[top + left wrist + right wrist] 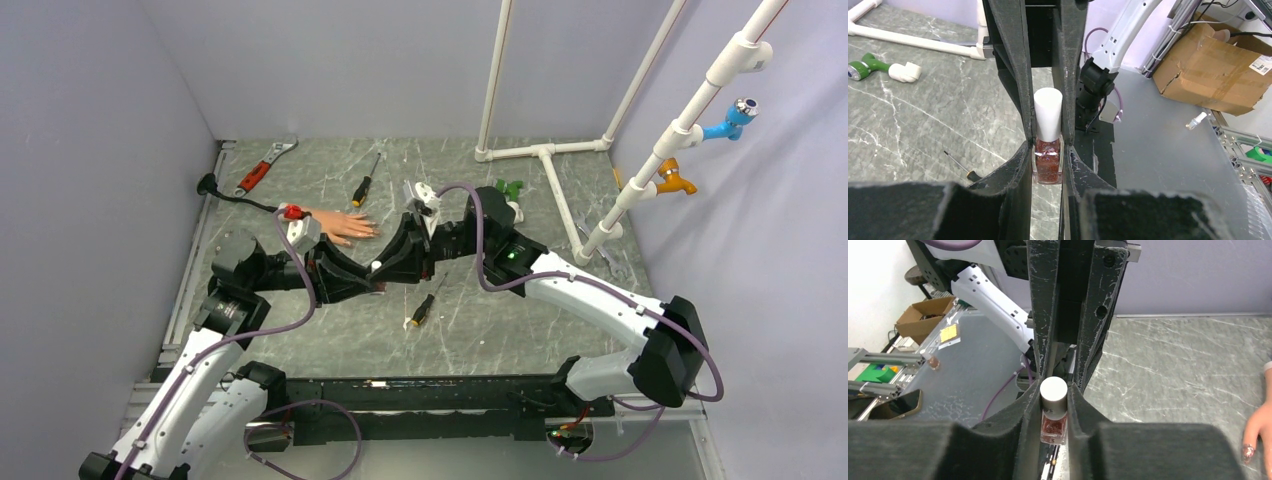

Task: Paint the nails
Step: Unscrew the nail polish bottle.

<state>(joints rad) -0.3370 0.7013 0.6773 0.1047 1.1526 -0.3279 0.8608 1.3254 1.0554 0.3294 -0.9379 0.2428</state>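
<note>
A small polish bottle (pixel 1048 165) of red glitter polish with a white cap (pixel 1048 112) sits between both grippers above the mid-table. My left gripper (pixel 1048 150) is shut on the glass body. My right gripper (pixel 1054 390) is opening around the white cap (pixel 1054 392). In the top view the two grippers meet tip to tip, left gripper (pixel 371 281) and right gripper (pixel 415 245), and they hide most of the bottle. The flesh-coloured mannequin hand (pixel 342 226) lies flat just behind and left of them. Its fingertip (pixel 1259 432) shows in the right wrist view, with one of the nails (pixel 1248 452) bearing red glitter.
Two screwdrivers lie on the table, one behind the grippers (pixel 365 185) and one in front (pixel 422 310). A red-handled wrench (pixel 262 170) lies at the back left. A white pipe frame (pixel 545 160) with blue (pixel 730 120) and orange (pixel 672 180) taps stands at the right, beside a green fitting (pixel 510 188).
</note>
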